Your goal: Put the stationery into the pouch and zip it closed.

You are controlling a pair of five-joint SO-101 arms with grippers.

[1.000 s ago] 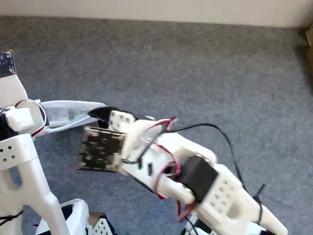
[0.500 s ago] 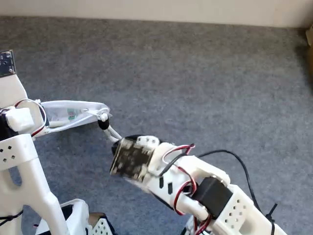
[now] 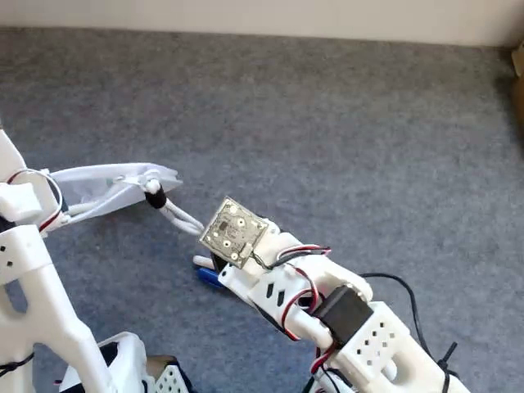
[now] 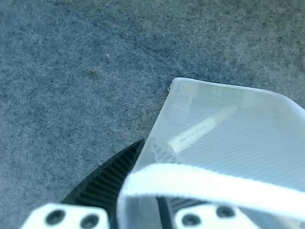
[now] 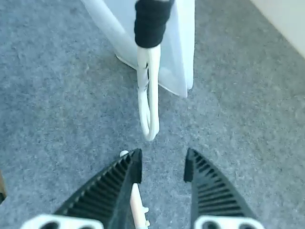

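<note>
High view: the left claw (image 3: 72,210) is clenched on one end of the white mesh pouch (image 3: 110,184), over the fuzzy grey bench (image 3: 368,123). A white cord zip pull with a black bead (image 3: 155,196) hangs from the pouch's other end, near the right arm (image 3: 327,303).

Left wrist view: a white pen (image 4: 195,133) lies inside the pouch.

Right wrist view: the right claw (image 5: 162,164) is released, and the cord loop lies just past its tips, not touching.

I think the packing is not done yet. The zip looks pulled to the end, but I cannot see it well.
</note>
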